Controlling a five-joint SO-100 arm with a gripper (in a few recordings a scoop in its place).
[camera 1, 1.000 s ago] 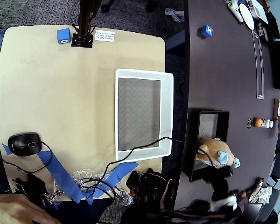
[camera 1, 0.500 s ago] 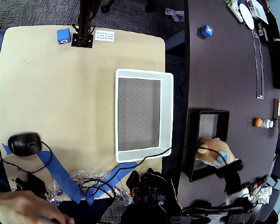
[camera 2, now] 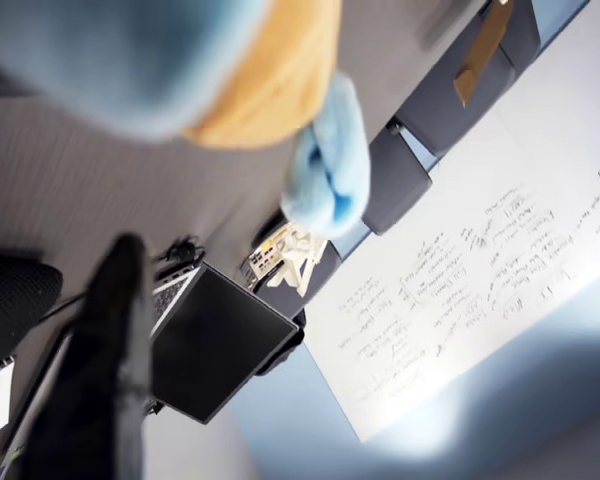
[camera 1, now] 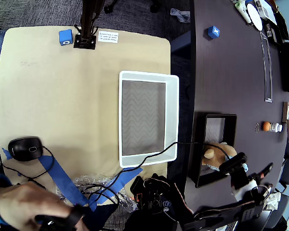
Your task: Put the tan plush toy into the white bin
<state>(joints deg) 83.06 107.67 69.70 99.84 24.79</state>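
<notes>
The tan plush toy (camera 1: 213, 153) lies at the lower end of a black bin on the dark table, right of the white bin (camera 1: 172, 115), which stands empty on the tan table. My gripper (camera 1: 232, 164) is right over the toy and hides only its lower right part, leaving most of the tan and a bit of light blue visible. In the wrist view the plush toy (camera 2: 270, 70) fills the top, very close and blurred, with a light blue patch hanging down. One dark finger (camera 2: 100, 380) shows at the lower left. How the jaws stand is unclear.
The black bin (camera 1: 198, 149) stands right of the white bin across a gap between tables. A black cable (camera 1: 149, 153) crosses the white bin's lower corner. Blue cubes (camera 1: 212, 32) (camera 1: 65, 37), a mouse (camera 1: 25, 148), blue tape and a person's hand (camera 1: 24, 207) are around.
My gripper has come up from the lower right onto the plush toy and now covers part of it. The toy has shifted slightly left. The person's hand at the lower left moved right.
</notes>
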